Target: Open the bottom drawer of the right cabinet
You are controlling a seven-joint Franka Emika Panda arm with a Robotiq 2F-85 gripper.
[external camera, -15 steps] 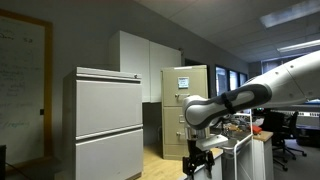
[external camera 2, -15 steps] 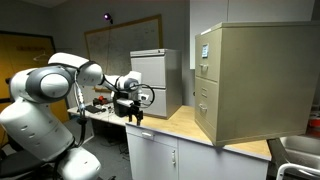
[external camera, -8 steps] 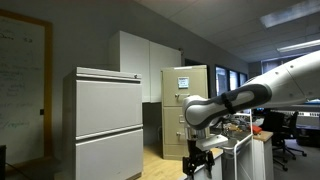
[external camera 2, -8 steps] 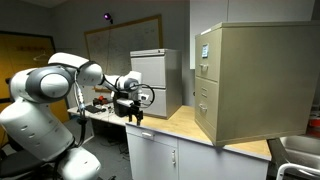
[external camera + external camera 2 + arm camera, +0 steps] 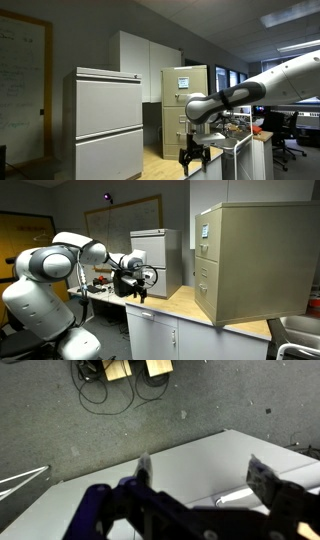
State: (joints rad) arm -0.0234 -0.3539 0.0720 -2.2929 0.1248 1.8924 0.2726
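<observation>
The right cabinet is a tall beige-tan filing cabinet with white papers on its upper front. It stands on a wooden counter in both exterior views. Its bottom drawer is shut; in an exterior view the arm partly hides it. My gripper hangs open and empty off the counter's edge, well short of the cabinet. In the wrist view the two open fingers frame a white surface, with nothing between them.
A wider pale grey two-drawer cabinet stands beside the tan one. Tall white cupboards are behind. A wooden countertop lies on white base units. Grey carpet with cables is below.
The gripper has shifted slightly up and toward the cabinets. It stays open. The drawers have not moved.
</observation>
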